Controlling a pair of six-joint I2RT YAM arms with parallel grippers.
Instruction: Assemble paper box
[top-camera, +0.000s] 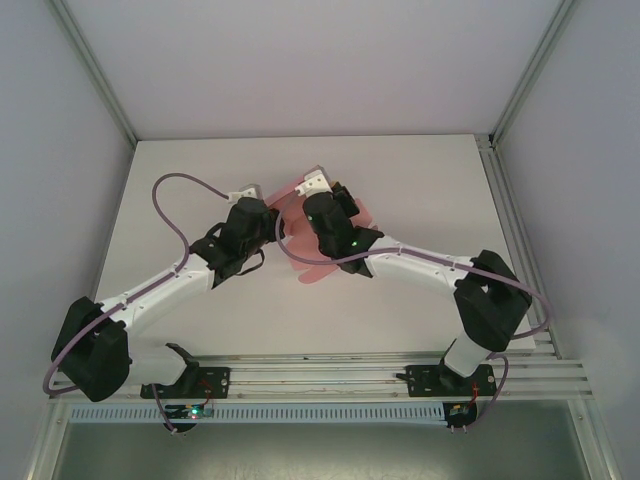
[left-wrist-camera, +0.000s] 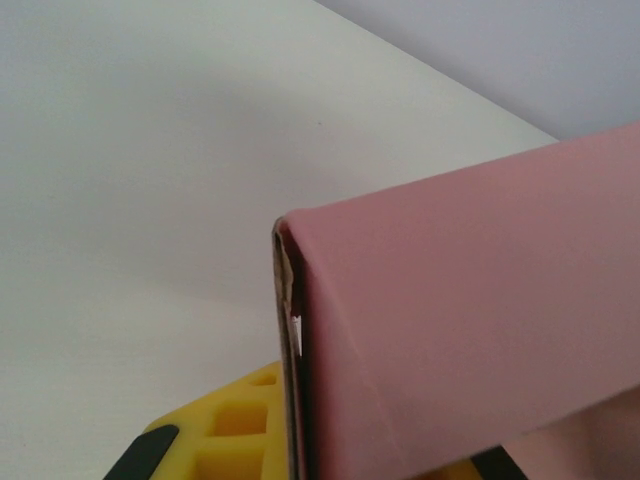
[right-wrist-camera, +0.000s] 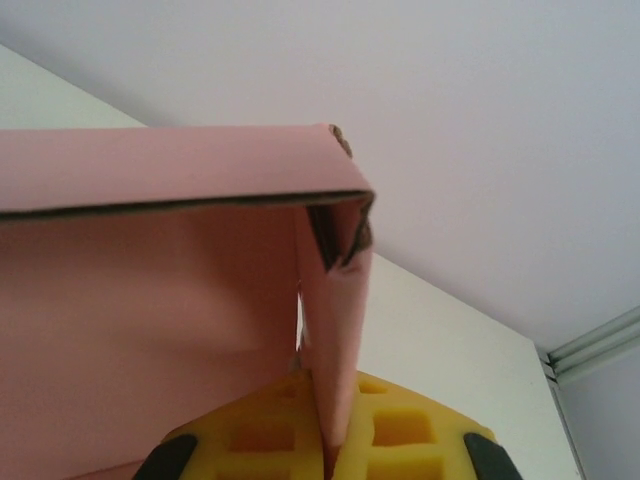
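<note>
Two robot arms meet at a pink paper box (top-camera: 316, 268) raised over the middle of a white bench (top-camera: 420, 180); whether the box's lowest flap touches the bench beneath it cannot be told. The left arm (top-camera: 150, 290) comes in from the box's near left, with a mauve cable (top-camera: 165, 195) arching above it on that same side; the left hand (top-camera: 255, 198) stands against the box's left side. In the left wrist view, a yellow finger (left-wrist-camera: 190, 445) sits just left of the raw, slightly frayed edge of a pink panel; that edge runs down into the hand, and the panel slopes up and away to the right, covering most of the other finger; the left hand is pressed together on the paper box. The right hand (top-camera: 312, 195) stands at the box's far side, just right of the left hand, and its black wrist covers the box's middle from above. In the right wrist view, the yellow pads (right-wrist-camera: 430, 420) are drawn together on a narrow upright pink wall; above them a panel is folded flat across the top, and brown card shows at the tucked corner; the right hand is clamped on the paper box. The right arm (top-camera: 420, 265) trails away to the box's near right.
</note>
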